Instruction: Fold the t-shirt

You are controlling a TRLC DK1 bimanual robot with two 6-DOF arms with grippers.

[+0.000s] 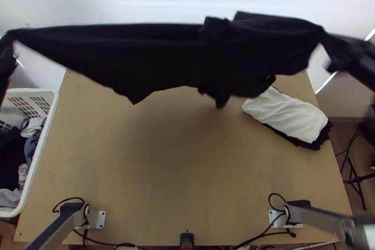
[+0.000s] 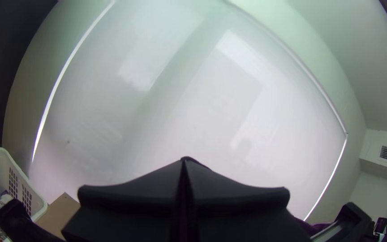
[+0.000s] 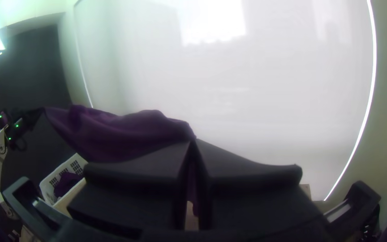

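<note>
Basket (image 1: 50, 93) left of table (image 1: 178, 179), cloth stack (image 1: 286, 114) on table's right

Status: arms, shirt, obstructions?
Left tool, right tool shut on dark fabric t-shirt; stretched above light wooden table; flat white-and-black cloth pile on table's right side.

Dark fabric t-shirt (image 1: 164, 57): black from above, purple in the right wrist view
Pose: raised, stretched sideways above the light wooden table (image 1: 187, 142)'s far part
Upper edge: bunched right of middle
Lower edge: uneven, hanging in points
</note>
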